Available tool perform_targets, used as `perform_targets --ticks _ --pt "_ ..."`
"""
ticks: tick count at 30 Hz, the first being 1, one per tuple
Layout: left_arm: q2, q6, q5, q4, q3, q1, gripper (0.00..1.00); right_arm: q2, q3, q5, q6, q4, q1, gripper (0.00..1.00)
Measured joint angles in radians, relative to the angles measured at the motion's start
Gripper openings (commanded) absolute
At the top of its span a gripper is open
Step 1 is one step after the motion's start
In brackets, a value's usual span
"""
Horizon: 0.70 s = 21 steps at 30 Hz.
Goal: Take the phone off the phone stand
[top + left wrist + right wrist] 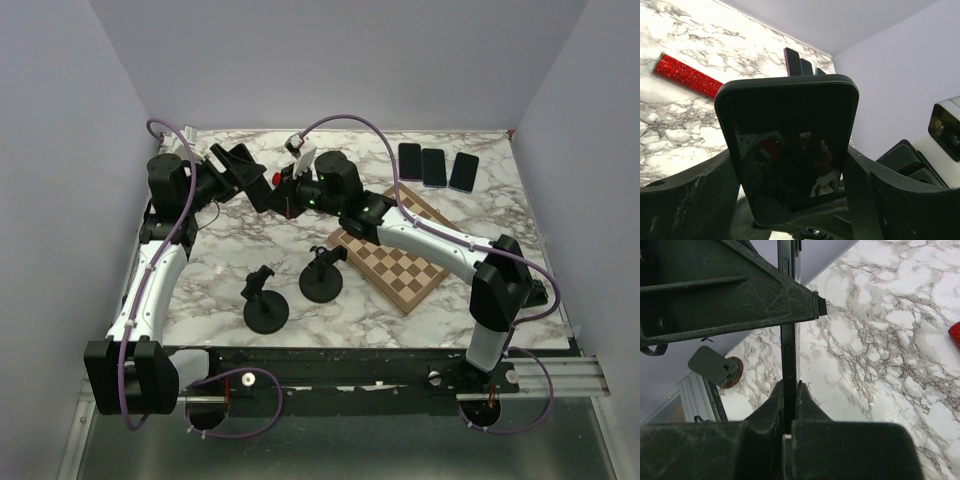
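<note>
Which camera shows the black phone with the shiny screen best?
The left wrist view. The black phone with the shiny screen faces that camera, so its front fills the middle of the picture. The right wrist view catches only its thin side edge. In the top view it is too hidden and small to make out.

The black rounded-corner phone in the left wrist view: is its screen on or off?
Off. The black rounded-corner phone has dark glass that shows only dim reflections of nearby parts, with no lit image.
</note>
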Motion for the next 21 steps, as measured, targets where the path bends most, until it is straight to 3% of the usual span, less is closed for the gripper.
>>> perform_targets --ticks 2,3,13,21 --pt "-0.001 0.001 0.002 0.004 0.000 0.000 0.98 -0.001 0.000 0.004 0.000 0.000 0.001 0.01" --pt "-0.002 0.004 0.002 0.004 0.000 0.000 0.99 -0.002 0.000 0.005 0.000 0.000 0.001 0.01" --pt "-0.100 0.071 -0.017 -0.016 0.036 0.012 0.99 -0.039 -0.039 0.094 0.036 -0.045 -0.031 0.01" --pt "-0.153 0.112 -0.058 -0.022 0.057 0.019 0.99 -0.106 -0.130 0.111 0.092 -0.093 -0.185 0.01"
